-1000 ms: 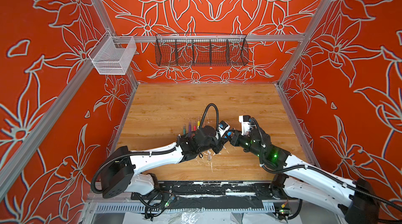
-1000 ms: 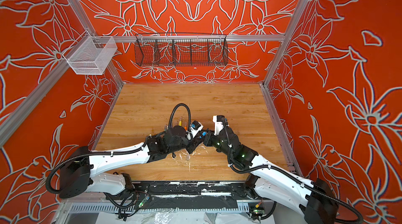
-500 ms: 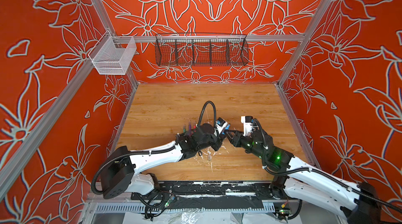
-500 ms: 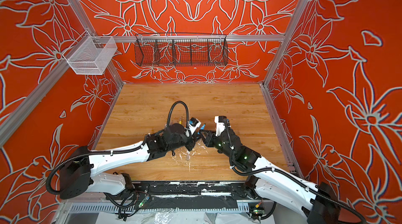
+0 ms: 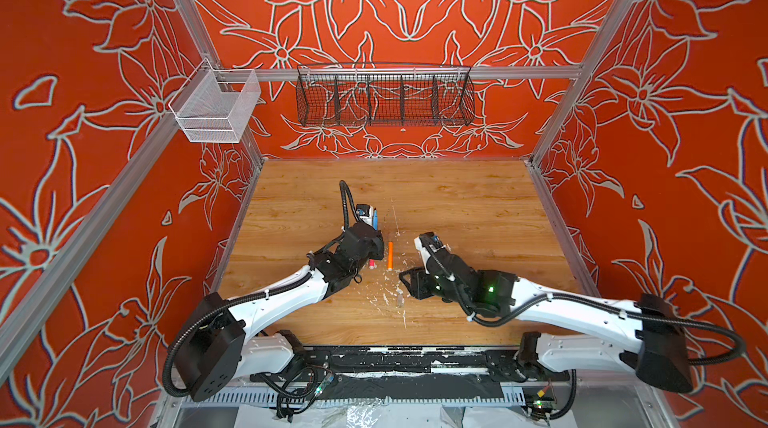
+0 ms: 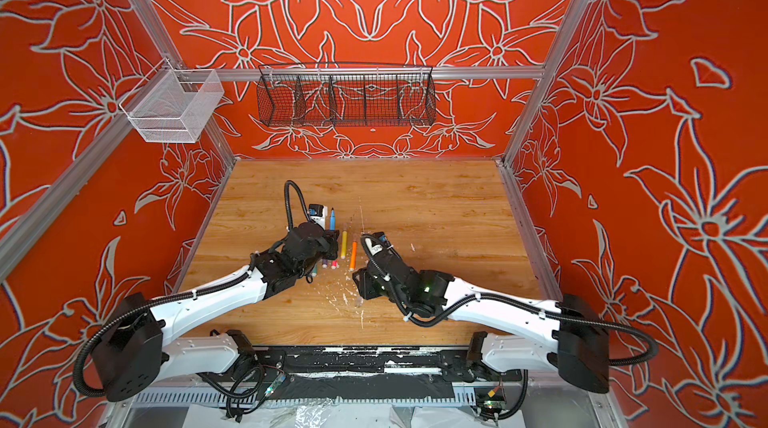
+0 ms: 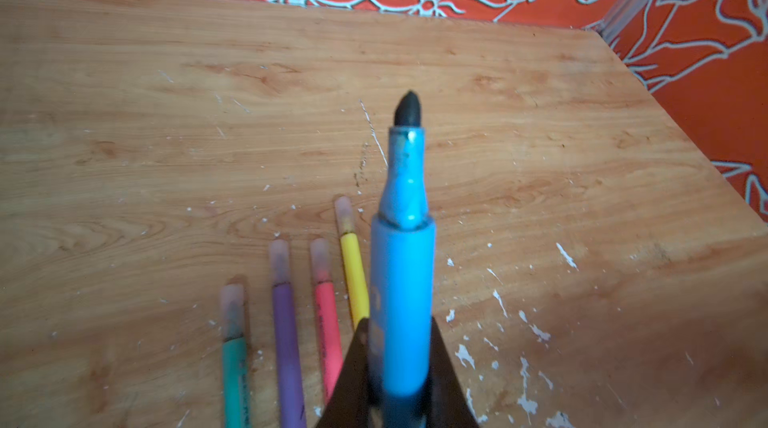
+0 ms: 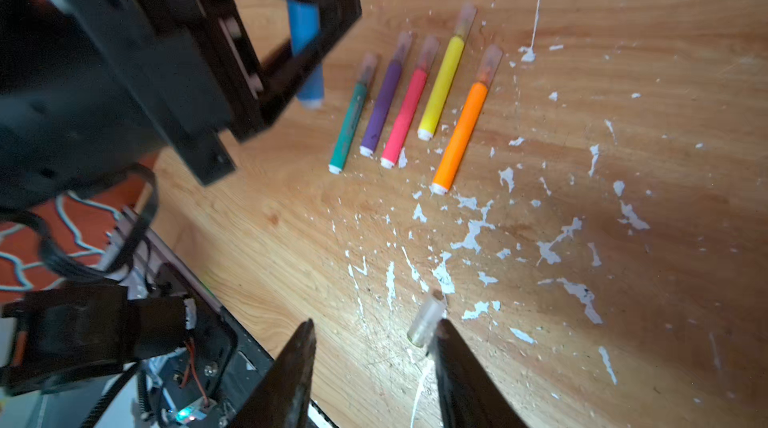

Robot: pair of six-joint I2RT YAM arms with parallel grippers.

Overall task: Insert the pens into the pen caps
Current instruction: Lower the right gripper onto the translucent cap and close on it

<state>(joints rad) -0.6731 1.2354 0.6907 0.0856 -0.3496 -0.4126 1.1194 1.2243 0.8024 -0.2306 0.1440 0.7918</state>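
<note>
Gripping one blue pen (image 7: 401, 280), five capped, one cap (image 8: 426, 320)

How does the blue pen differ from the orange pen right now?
The blue pen is clamped in the left gripper above the table; the orange pen lies flat on it. The blue pen's dark tip is bare; the orange pen wears a clear cap. Both have a white rear end.
</note>
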